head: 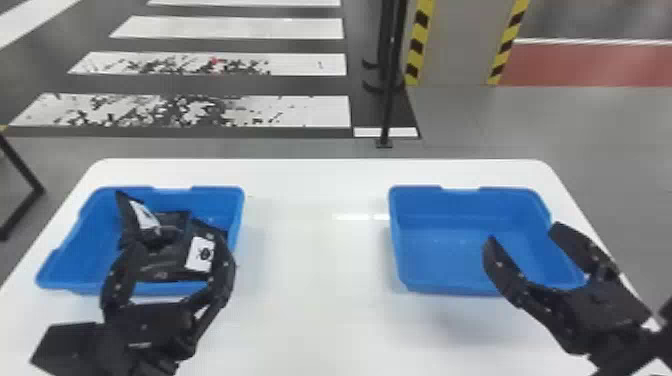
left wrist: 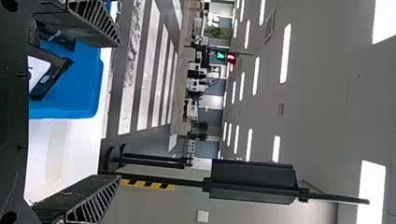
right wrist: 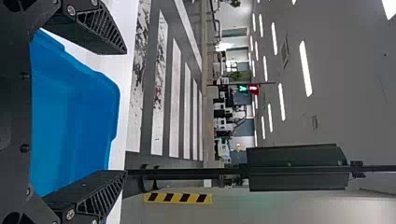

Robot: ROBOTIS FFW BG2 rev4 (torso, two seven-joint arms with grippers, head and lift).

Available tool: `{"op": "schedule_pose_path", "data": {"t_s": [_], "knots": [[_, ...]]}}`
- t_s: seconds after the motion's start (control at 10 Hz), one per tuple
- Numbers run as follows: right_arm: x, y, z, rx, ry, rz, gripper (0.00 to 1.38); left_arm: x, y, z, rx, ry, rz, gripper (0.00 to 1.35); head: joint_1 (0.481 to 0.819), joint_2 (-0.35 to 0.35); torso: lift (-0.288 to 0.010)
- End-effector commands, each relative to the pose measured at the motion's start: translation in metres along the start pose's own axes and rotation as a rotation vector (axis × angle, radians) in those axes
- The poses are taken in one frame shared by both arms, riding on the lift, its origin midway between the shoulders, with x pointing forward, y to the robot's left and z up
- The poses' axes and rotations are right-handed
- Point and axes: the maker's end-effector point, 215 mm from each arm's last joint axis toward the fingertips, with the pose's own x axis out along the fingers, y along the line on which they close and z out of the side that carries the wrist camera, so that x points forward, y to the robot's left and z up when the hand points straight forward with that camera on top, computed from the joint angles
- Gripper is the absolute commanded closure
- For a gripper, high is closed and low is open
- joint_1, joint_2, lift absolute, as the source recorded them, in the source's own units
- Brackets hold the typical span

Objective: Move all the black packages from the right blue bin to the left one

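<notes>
The left blue bin holds several black packages with white labels, one leaning up at its back left. The right blue bin shows a bare floor. Over the front of the left bin, my left gripper stands open, with packages beyond its fingers. My right gripper is open over the right part of the right bin, nothing between its fingers. In the left wrist view, the left gripper is spread wide beside a labelled package. The right wrist view has the right gripper with fingers apart above the bin.
Both bins stand on a white table, with a wide stretch of tabletop between them. Behind the table are a black pole and a pillar with yellow and black stripes.
</notes>
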Motion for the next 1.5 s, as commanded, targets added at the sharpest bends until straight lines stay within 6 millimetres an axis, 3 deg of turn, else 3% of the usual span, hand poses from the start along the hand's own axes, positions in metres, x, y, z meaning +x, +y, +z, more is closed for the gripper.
{"op": "schedule_pose_path", "data": {"t_s": [0.0,0.5,1.4], "knots": [[-0.001,0.000,-0.002,0.002,0.006,-0.001,0.12,-0.001,0.002,0.001,0.001,-0.004,0.004,0.00,0.695,-0.005,-0.140],[0.000,-0.002,-0.013,0.021,0.033,-0.004,0.12,-0.001,0.002,0.001,-0.001,-0.004,0.005,0.00,0.695,-0.002,-0.140],[0.002,-0.001,-0.016,0.021,0.042,0.000,0.12,0.004,-0.002,0.008,-0.008,-0.024,-0.003,0.00,0.695,-0.005,-0.140]]}}
